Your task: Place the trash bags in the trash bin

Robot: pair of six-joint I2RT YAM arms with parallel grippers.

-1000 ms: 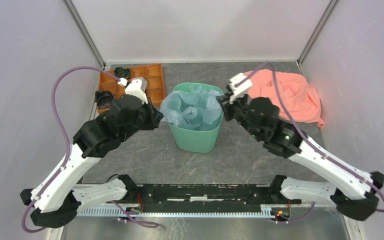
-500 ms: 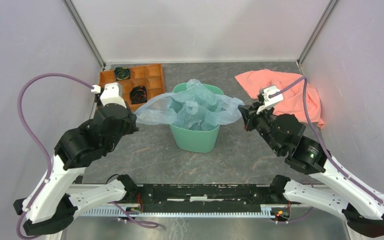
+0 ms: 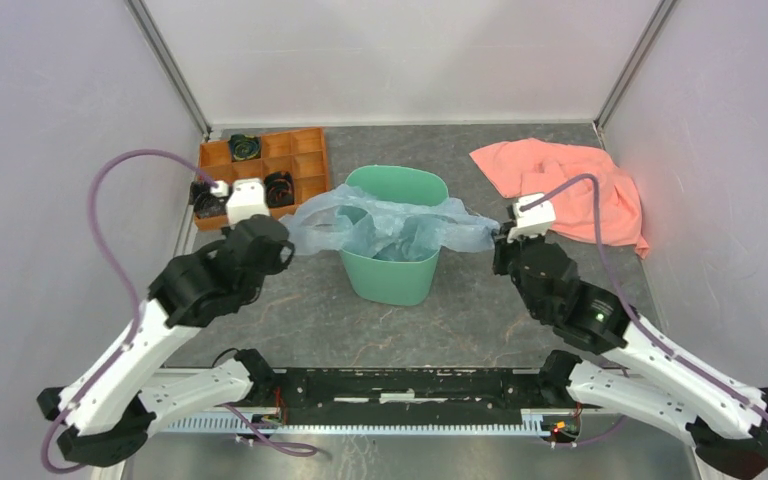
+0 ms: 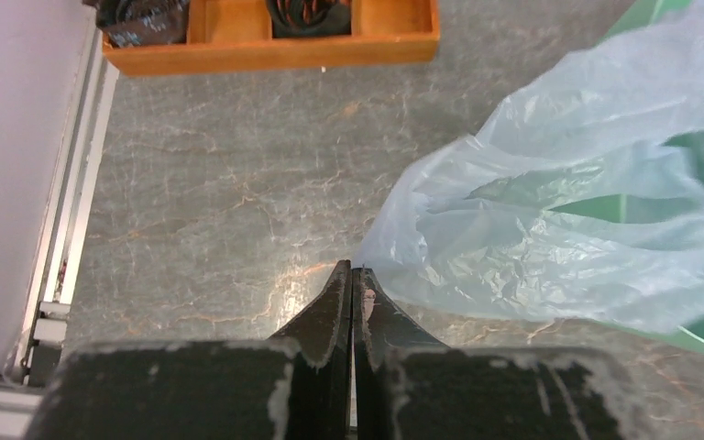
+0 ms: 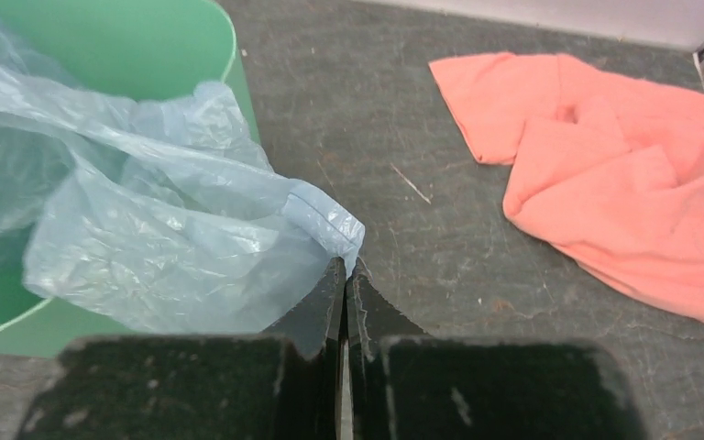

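We pinch the trash bag (image 3: 392,228) with our left tool (image 4: 352,271) and right tool (image 5: 345,268), one each side of the trash bin (image 3: 392,283), both squeezed on its edges, so it hangs spread over the bin's top and sags inside.

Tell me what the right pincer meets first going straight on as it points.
The trash bag corner pinched in the right pincer; past that, likely bare table between the trash bin and the pink cloth, though depth is unclear.
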